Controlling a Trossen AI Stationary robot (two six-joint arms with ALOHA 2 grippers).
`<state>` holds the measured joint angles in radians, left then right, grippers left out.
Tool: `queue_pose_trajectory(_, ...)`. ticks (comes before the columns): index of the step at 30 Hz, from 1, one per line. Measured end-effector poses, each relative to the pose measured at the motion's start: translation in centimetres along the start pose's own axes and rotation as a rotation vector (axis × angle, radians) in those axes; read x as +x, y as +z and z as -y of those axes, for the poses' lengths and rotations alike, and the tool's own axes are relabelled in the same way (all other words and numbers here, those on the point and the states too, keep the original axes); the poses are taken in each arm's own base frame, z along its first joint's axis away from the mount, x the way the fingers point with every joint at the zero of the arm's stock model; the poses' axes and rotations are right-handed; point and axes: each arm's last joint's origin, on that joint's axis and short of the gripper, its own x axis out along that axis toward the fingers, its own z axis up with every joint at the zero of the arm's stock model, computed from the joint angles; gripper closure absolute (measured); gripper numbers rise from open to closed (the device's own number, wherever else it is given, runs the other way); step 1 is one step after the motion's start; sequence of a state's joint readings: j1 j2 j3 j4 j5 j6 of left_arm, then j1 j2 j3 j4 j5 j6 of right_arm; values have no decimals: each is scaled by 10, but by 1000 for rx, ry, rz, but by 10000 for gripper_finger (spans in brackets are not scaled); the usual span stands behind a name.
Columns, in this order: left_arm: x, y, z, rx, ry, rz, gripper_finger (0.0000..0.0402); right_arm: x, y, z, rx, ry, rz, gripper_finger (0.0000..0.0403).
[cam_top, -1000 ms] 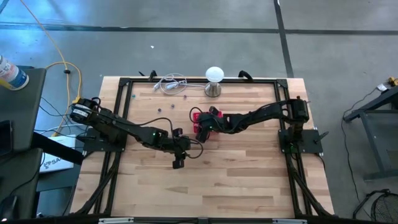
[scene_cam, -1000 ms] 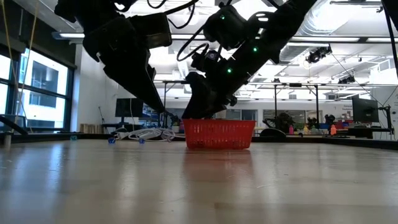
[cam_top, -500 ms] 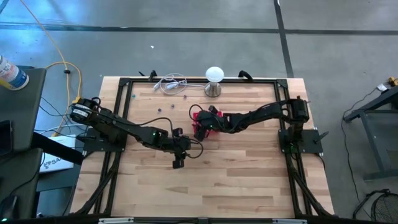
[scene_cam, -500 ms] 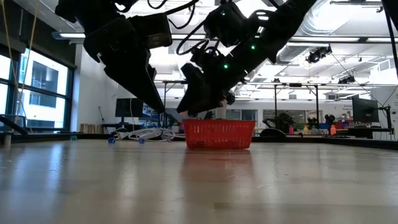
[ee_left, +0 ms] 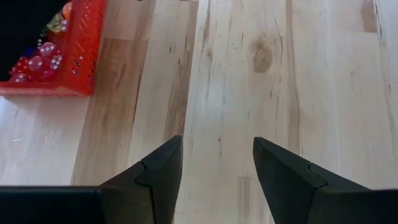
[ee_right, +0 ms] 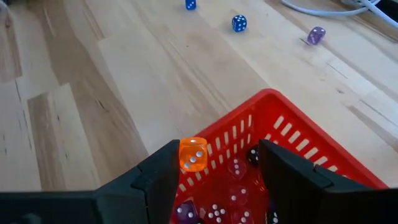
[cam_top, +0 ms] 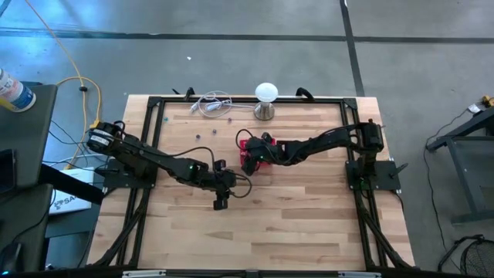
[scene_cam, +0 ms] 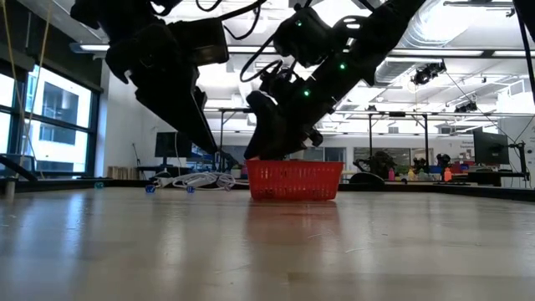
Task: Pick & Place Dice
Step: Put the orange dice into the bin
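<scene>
While an orange die (ee_right: pixel 193 154) sits between the open jaws of the right gripper (ee_right: pixel 214 163), unclamped, above the red basket (ee_right: pixel 292 134), more dice (ee_right: pixel 217 210) lie inside it. Four dice (ee_right: pixel 239 23) lie apart on the table (ee_right: pixel 81 93). Left gripper (ee_left: pixel 216 163) hovers open, empty.

from above, the right arm (cam_top: pixel 309 145) covers most of the red basket (cam_top: pixel 245 144), so the dice inside don't show there. the left wrist view cuts the basket (ee_left: pixel 74 56) off at its corner. loose dice (cam_top: pixel 197 133) on the table are just specks, colours unreadable.
</scene>
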<state>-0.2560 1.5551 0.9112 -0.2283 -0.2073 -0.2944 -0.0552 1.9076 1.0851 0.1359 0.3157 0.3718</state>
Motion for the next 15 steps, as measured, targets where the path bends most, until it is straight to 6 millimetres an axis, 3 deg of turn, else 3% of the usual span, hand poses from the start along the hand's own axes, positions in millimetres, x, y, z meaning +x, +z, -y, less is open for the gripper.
queue_pose_trajectory(15, 0, -1, 1, -10, -2, -4, 213, 7, 0, 5, 33, -8, 15, 198)
